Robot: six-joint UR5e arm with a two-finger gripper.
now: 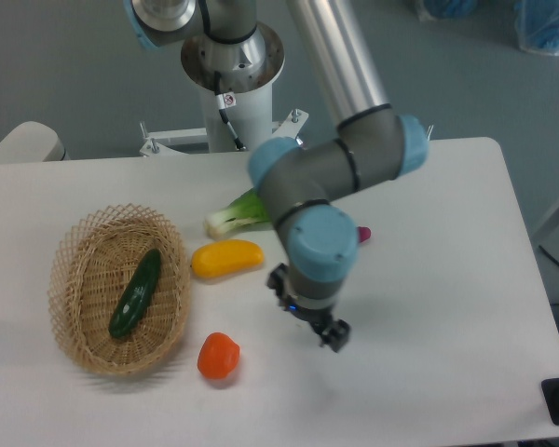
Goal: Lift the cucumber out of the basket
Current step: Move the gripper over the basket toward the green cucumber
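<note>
Nearest the camera, the black two-finger gripper point(335, 337) hangs over bare white table point(447, 307); its fingers are spread wide. Well to its left in the picture, the glossy dark green cucumber point(136, 293) lies inside the oval tan wicker basket point(74, 247), long axis diagonal. A small orange-red tomato-like vegetable point(219, 356) sits between them.
</note>
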